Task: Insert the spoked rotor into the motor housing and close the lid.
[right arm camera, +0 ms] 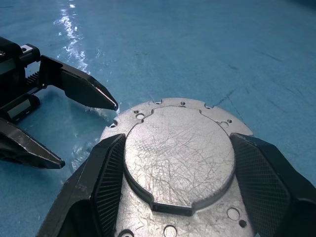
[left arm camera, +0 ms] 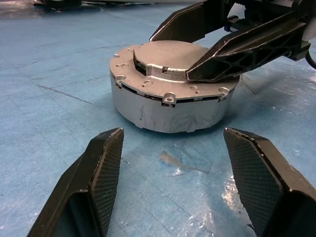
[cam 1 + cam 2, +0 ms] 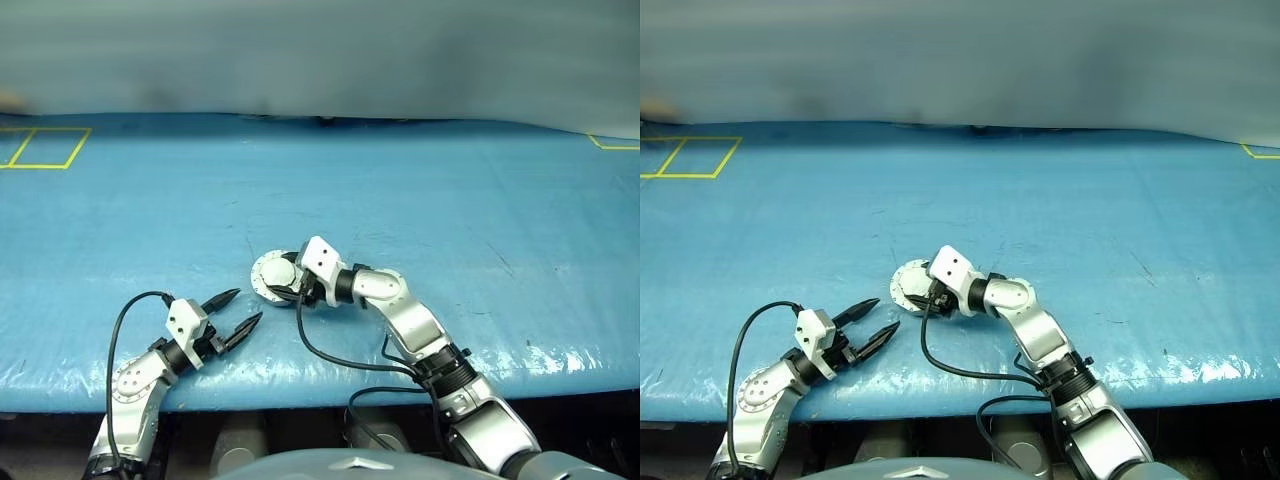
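table: from my seat the blue table cover (image 3: 450, 200) ran across the whole frame, near edge along the bottom, far edge up top against a grey backdrop. Loads of bare blue to the right and behind the work.
markings: yellow tape squares (image 3: 40, 148) sat in the upper left corner, another bit of yellow tape (image 3: 612, 143) at the upper right edge. Both well apart from the action.
motor housing: the round grey motor housing (image 3: 268, 276) stood flat on the cover, a bit left of centre in the head views, well back from the near edge.
lid: the lid (image 1: 178, 153) was already sitting on the housing, a scratched raised disc on a flange with small holes round it. Couldn't see inside, so I couldn't tell what was in there.
right gripper: my right gripper (image 1: 175, 173) reached in from the lower right and sat over the housing, fingers (image 1: 106, 173) spread either side of the raised disc. I couldn't tell if the pads were actually touching it.
left gripper: the left gripper (image 3: 238, 315) hung at lower left, close to the near edge, jaws parted wide with nothing between them, pointing at the housing with a strip of bare cover between.
cable: a black cable (image 3: 330, 355) looped off the right wrist across the near edge.
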`<state>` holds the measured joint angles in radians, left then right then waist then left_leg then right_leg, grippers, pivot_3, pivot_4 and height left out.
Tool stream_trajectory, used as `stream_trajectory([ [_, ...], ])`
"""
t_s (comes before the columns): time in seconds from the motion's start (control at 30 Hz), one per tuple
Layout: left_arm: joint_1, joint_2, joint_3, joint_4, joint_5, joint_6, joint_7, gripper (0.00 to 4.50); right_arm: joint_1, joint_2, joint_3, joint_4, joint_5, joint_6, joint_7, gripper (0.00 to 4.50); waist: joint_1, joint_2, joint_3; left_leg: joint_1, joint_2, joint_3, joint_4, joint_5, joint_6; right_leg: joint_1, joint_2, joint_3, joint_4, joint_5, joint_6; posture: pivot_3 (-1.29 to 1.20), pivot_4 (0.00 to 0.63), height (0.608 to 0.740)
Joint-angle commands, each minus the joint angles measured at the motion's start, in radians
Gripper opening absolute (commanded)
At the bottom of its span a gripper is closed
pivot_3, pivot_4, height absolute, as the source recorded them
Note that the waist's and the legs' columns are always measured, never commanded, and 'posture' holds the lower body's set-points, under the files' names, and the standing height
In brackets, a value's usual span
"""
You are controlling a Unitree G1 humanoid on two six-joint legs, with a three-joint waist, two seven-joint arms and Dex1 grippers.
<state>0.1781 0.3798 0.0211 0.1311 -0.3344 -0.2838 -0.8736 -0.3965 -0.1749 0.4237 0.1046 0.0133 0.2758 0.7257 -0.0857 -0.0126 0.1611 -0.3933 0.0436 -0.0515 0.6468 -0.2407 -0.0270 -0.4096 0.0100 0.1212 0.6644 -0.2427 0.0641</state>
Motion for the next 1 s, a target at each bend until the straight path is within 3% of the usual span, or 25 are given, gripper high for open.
stream_trajectory([
  [0.03,0.001,0.003,0.007,-0.048,-0.016,0.011,0.0,3.42,0.021,-0.015,0.042,0.066,-0.066,0.081,-0.033,3.0,0.0,0.0,-0.001,0.0,0.0,0.0,0.0,0.0,0.0,0.0,0.0,0.0,0.0,0.0,0.0,0.0,0.15,0.74],
  [0.47,-0.043,-0.04,0.056,-0.07,-0.131,0.084,0.0,3.42,0.035,-0.017,0.048,0.04,-0.048,0.109,-0.022,3.0,-0.001,0.0,-0.008,0.001,0.0,0.0,0.0,0.0,0.0,0.0,0.0,0.0,0.0,0.0,-0.001,0.0,0.15,0.74],
  [0.6,-0.066,-0.025,0.048,-0.066,-0.138,0.107,-0.034,2.61,0.037,-0.017,0.044,0.037,-0.05,0.107,-0.032,3.0,-0.001,0.0,-0.008,0.001,0.0,0.0,0.0,0.0,0.0,0.0,0.0,0.0,0.0,0.0,-0.001,0.0,0.15,0.74],
  [0.83,-0.126,-0.006,0.012,-0.001,-0.062,0.109,-0.051,0.19,0.042,-0.013,0.039,0.034,-0.05,0.105,-0.048,3.0,0.0,0.0,-0.008,0.001,0.0,0.0,0.0,0.0,0.0,0.0,0.0,0.0,0.0,0.0,-0.001,0.0,0.15,0.74],
  [0.87,-0.138,-0.006,0.009,0.014,-0.049,0.103,-0.05,0.02,0.043,-0.014,0.037,0.033,-0.049,0.105,-0.05,3.0,0.0,0.0,-0.008,0.001,0.0,0.0,0.0,0.0,0.0,0.0,0.0,0.0,0.0,0.0,-0.001,0.0,0.15,0.74],
  [1.0,-0.169,-0.007,-0.002,0.062,0.011,0.081,-0.023,0.02,0.046,-0.015,0.032,0.027,-0.047,0.107,-0.055,3.0,0.001,0.0,-0.008,0.0,0.0,0.0,-0.001,0.0,0.0,0.0,0.0,0.0,0.0,0.0,-0.001,0.0,0.15,0.74],
])
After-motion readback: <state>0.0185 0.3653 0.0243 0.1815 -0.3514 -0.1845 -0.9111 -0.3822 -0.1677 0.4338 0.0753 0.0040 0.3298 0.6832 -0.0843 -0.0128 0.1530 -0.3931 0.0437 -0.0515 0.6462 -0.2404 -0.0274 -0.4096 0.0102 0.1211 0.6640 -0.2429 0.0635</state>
